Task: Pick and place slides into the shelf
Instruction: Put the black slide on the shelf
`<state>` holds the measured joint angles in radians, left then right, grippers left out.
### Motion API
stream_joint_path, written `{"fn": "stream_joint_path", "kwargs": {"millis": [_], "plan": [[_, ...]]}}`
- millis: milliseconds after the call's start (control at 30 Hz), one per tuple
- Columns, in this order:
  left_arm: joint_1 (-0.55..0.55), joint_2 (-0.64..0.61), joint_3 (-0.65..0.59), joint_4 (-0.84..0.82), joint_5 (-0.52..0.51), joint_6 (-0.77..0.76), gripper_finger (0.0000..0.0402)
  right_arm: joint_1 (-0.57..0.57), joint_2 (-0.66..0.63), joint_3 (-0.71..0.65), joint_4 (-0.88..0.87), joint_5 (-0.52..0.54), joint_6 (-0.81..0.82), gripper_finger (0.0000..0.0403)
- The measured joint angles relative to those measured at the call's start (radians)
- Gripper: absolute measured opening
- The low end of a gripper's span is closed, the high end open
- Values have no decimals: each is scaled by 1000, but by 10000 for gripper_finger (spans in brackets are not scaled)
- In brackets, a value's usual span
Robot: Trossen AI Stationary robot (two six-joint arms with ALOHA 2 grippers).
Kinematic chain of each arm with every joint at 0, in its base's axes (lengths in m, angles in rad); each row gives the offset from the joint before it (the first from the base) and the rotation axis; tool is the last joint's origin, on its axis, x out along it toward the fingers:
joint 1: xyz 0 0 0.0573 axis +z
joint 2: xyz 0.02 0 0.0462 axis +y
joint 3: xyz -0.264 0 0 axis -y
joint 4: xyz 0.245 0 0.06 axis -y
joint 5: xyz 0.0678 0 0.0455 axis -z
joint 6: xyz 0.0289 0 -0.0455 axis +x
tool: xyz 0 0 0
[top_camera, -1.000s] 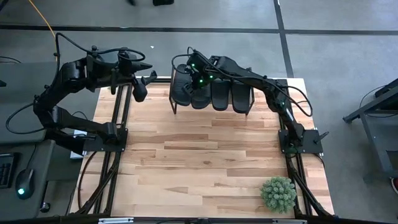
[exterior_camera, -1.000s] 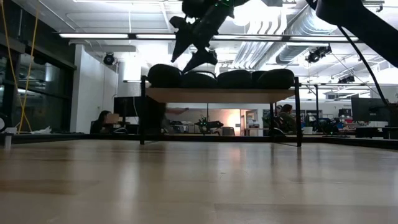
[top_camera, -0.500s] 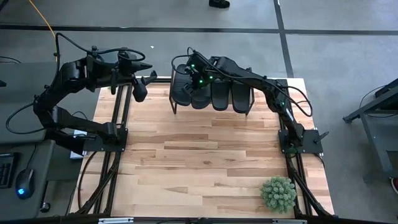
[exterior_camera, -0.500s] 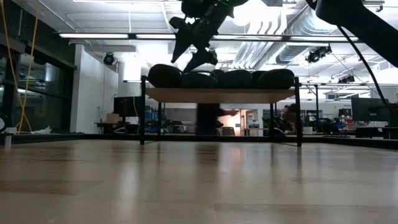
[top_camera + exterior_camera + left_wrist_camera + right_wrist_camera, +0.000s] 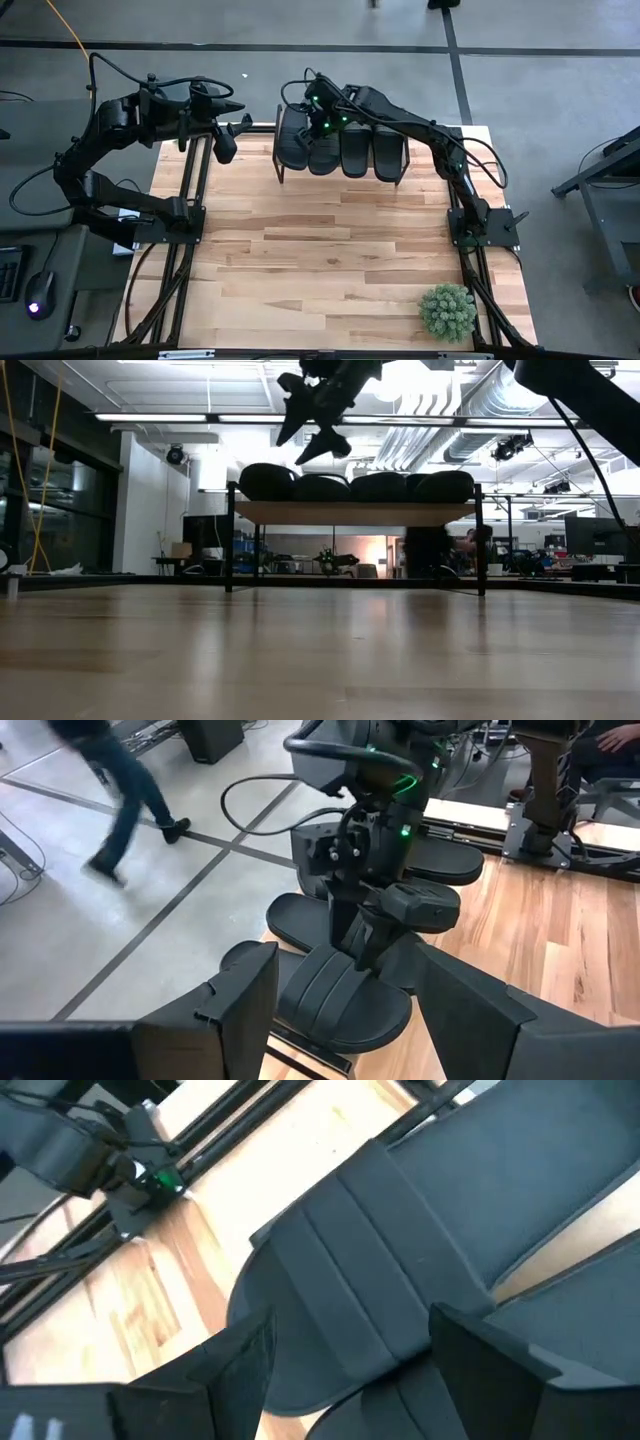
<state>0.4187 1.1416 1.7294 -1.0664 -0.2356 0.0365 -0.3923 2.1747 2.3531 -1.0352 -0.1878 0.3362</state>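
Several black slides (image 5: 340, 148) lie side by side on the shelf (image 5: 350, 512) at the table's far edge, soles down on its wooden top. My right gripper (image 5: 303, 442) hangs open above the slides at the shelf's left end, clear of them. In the right wrist view its fingers stand on either side of one slide's ribbed strap (image 5: 350, 1280) without touching it. The left wrist view shows that gripper (image 5: 365, 935) pointing down over the slides. My left gripper (image 5: 235, 135) waits open and raised beyond the table's far left corner, with nothing between its fingers.
A small green plant (image 5: 447, 312) stands at the table's near right corner. The wooden tabletop (image 5: 320, 250) lies bare between the shelf and the near edge. A person (image 5: 110, 780) walks on the floor beyond the table.
My right gripper has risen a little above the slides on the shelf and stays open. The slides have kept their places.
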Motion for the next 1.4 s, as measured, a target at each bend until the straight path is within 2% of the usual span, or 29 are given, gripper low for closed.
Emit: {"fn": "stream_joint_path", "kwargs": {"millis": [100,333,633,1067,1400], "plan": [[0,0,0,0,0,-9,216,4,0,0,25,-30,3,252],[0,0,0,0,-1,-16,216,16,0,0,102,-23,-4,252],[0,0,0,0,-3,-16,216,15,1,-1,106,83,-65,252],[0,1,0,-6,-3,-15,216,15,-1,-164,113,72,-42,252],[0,1,0,-8,-3,-15,216,16,1,-171,95,87,-28,252]]}}
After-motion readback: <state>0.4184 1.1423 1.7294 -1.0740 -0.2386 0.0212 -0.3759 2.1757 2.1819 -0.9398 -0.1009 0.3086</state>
